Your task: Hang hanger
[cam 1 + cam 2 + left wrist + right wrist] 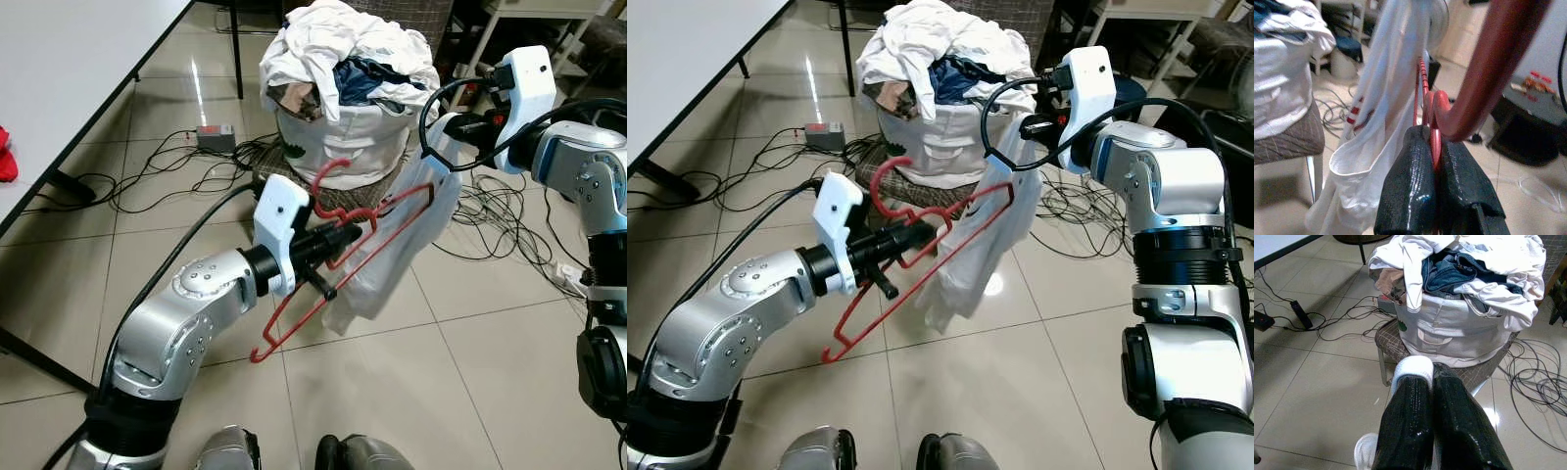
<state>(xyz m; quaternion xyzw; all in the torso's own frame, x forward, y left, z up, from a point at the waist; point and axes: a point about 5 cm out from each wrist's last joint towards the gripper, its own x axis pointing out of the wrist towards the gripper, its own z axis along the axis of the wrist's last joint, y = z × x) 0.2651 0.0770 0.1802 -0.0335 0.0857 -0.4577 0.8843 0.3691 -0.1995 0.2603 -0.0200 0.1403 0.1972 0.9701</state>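
Note:
My left gripper (343, 236) is shut on the neck of a red plastic hanger (325, 176), just below its hook, and holds it tilted above the floor. In the left wrist view the black fingers (1413, 176) pinch the red hanger (1488, 63). A white garment (392, 255) hangs down behind the hanger's far end. My right gripper (1034, 123) is shut on the garment's upper edge, near the basket; the right wrist view shows white cloth (1413, 366) at its fingertips (1449, 396).
A white laundry bag (343, 147) heaped with clothes sits on a brown stool (1396, 340) just behind the hanger. A white table (59, 69) stands at the left. Cables (176, 166) and a power strip (216, 133) lie on the tiled floor.

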